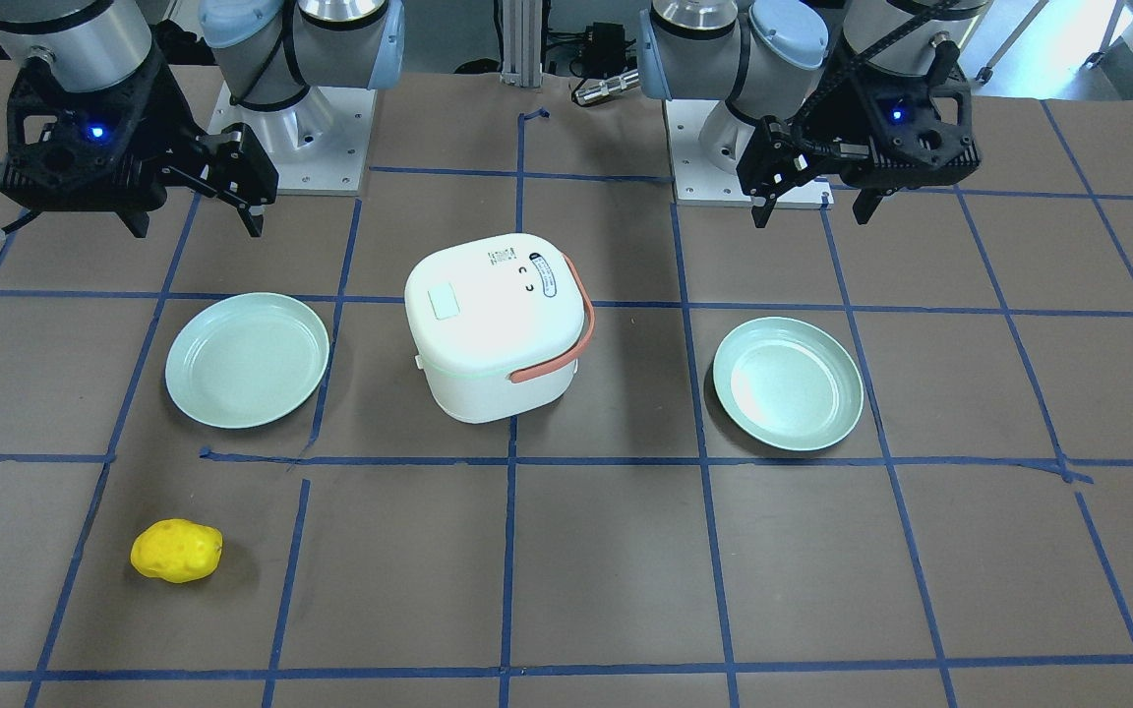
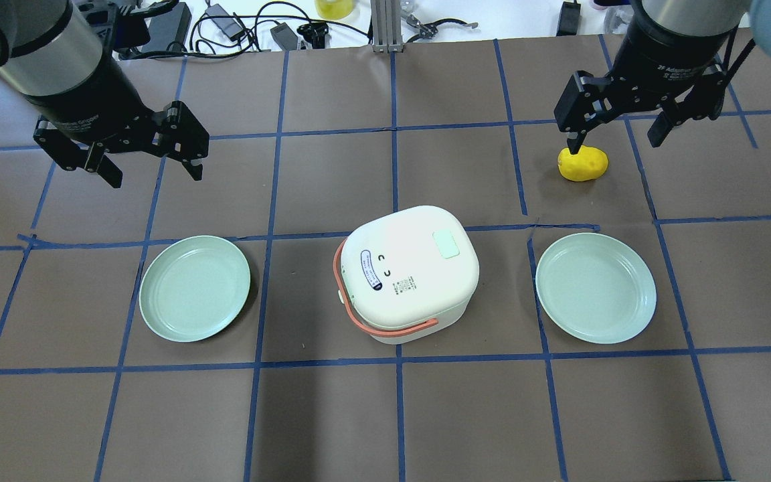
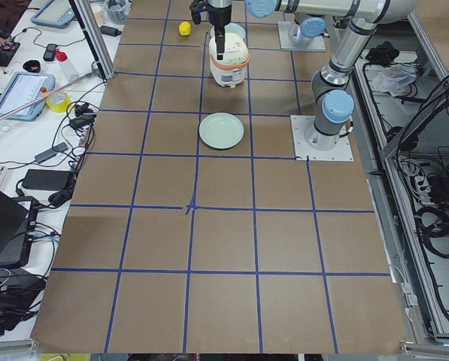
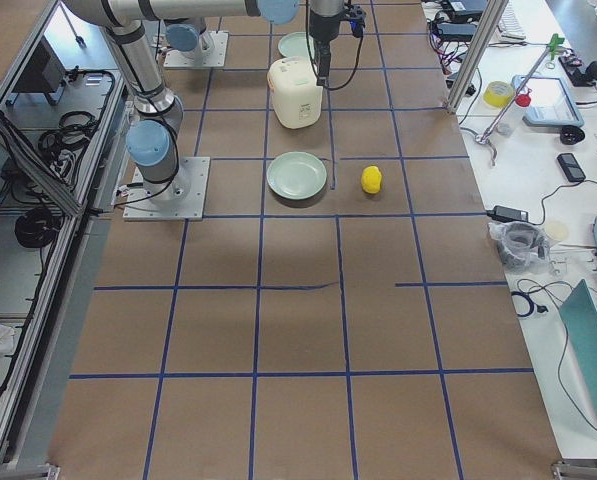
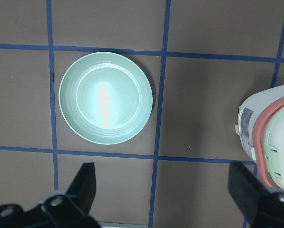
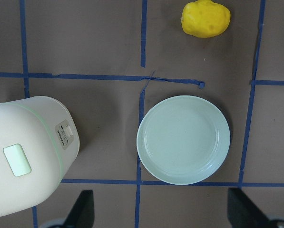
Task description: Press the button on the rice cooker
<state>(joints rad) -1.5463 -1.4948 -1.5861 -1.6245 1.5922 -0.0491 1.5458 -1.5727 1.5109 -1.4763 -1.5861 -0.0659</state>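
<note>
White rice cooker (image 2: 409, 271) at centre of the surface (image 2: 385, 415), pale green button (image 2: 446, 244) on its lid, green plate (image 2: 195, 288) and second plate (image 2: 596, 288) flanking it, left gripper (image 2: 152, 171) and right gripper (image 2: 615, 140) raised well clear, jaws apart and empty, yellow potato-shaped object (image 2: 583, 164) beyond the second plate.

White rice cooker (image 2: 409, 274) stands upright mid-table, lid closed, salmon handle (image 2: 399, 329) folded down, 1 pale green button (image 2: 446, 244) on the lid's far-right part.

Brown worktop (image 2: 479, 422) ruled into squares by blue tape (image 2: 399, 415), bearing a pale-green plate (image 2: 195, 288) at centre left of the overhead view, a second plate (image 2: 595, 288) at centre right, and a yellow potato-shaped object (image 2: 583, 164) lying apart at upper right.
</note>
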